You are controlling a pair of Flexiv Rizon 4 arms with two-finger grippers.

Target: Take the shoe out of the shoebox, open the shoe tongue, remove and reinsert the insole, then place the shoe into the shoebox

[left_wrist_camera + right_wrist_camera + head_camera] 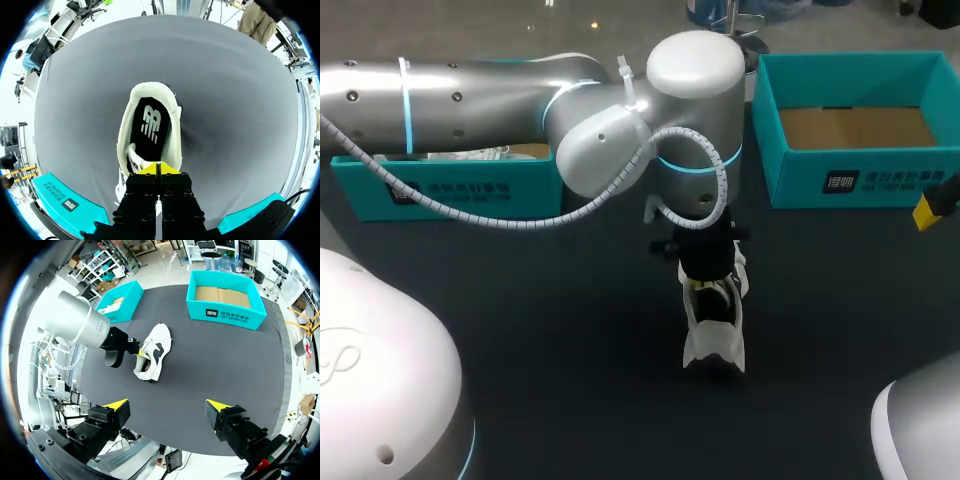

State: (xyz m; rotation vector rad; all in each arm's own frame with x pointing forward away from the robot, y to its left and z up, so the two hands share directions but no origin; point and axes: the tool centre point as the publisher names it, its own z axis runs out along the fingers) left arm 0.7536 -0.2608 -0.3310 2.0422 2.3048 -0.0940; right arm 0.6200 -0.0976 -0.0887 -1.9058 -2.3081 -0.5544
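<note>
**A:** Left tool (157, 169) has its yellow tips pressed together at the tongue end of the shoe (715, 320), in the middle of the bench (570, 340). I cannot tell whether it pinches the tongue.

**B:** So the shoe is out. And the insole?

**A:** The black insole (150, 127) lies inside. I judge that the pull-out, refit and boxing are left.

**B:** Boxes?

**A:** The shoebox (860, 185) at the far right corner shows bare cardboard. The second teal box (450, 190), far left, holds something pale. Right tool (167, 410) hangs wide open.
</note>
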